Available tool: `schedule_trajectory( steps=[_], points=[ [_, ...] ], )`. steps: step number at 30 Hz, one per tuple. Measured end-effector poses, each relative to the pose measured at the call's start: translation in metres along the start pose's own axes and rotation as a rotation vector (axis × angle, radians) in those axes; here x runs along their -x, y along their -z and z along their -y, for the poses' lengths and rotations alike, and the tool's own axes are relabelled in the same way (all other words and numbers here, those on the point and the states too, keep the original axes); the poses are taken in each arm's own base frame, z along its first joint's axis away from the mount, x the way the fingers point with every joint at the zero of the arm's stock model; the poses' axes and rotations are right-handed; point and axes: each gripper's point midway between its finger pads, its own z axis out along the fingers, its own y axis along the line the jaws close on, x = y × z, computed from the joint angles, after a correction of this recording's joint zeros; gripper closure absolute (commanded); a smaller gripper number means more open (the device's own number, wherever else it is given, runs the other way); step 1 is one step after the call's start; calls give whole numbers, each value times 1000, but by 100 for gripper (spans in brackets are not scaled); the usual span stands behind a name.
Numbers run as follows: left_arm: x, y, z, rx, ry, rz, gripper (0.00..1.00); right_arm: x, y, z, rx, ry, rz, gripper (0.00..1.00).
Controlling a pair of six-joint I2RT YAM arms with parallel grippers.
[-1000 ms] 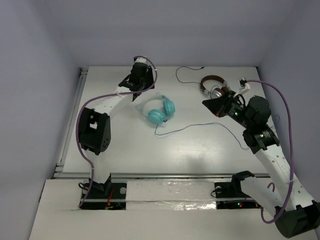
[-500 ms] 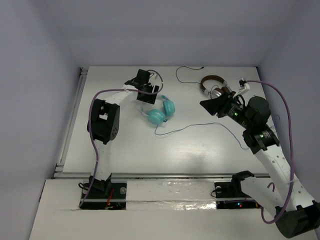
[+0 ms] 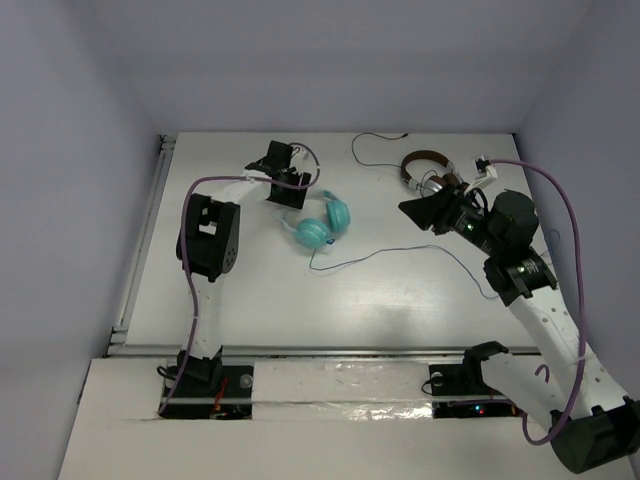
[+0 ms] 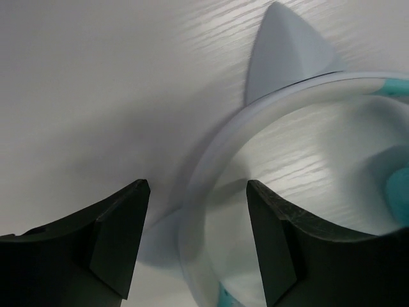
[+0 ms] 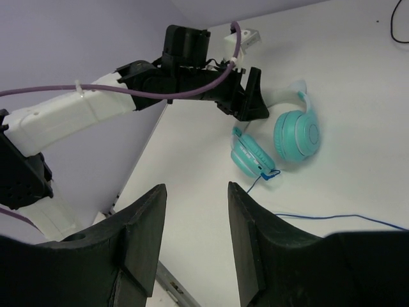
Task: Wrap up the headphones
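A: Where are the headphones (image 3: 318, 222)?

B: Flat on the table (image 3: 240, 290), left of centre, toward the far side. The teal cups (image 3: 338, 214) sit side by side. The headband (image 4: 211, 150) arcs away from them twd the left arm.

A: Left gripper (image 3: 292, 192)?

B: Down at the headband. On the wrist cam the jaws are spread, one finger on each side of the pale band w/ a gap showing both sides, so it's released, not pinching. Can't tell if the fingertips touch the table.

A: Right gripper (image 3: 412, 208)?

B: On the right side, raised off the table, well apart from the teal set and aimed left twd it. Jaws released, nothing betw. them. Its cam sees the headphones and the left arm's end beside the band.

A: Cable (image 3: 380, 255)?

B: Thin and dark. It comes off the nearer cup, dips, then trails right across the table twd the right arm. It's lying loose, not wound.

A: Anything else?

B: Brown-and-silver headphones (image 3: 420, 168) at the far right, just beyond the right gripper in the top view. Also a thin black cord (image 3: 372, 150) near the far edge.
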Motion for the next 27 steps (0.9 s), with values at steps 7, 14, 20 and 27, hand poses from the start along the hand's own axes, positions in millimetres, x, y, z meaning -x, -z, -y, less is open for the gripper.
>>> schedule_trajectory(
  steps=[7, 14, 20, 27],
  points=[
    [4, -7, 5, -16, -11, 21, 49, -1, -1, -1, 1, 0, -2, 52],
    [7, -12, 7, -2, -5, 44, 100, -1, -1, -1, -3, 0, 2, 53],
    [11, -15, 15, -14, 29, 70, 100, 0, 1, -2, 0, -2, 10, 53],
    [10, 4, 21, -25, 108, 47, 100, -14, -11, 10, 4, -45, -9, 91]
  ],
)
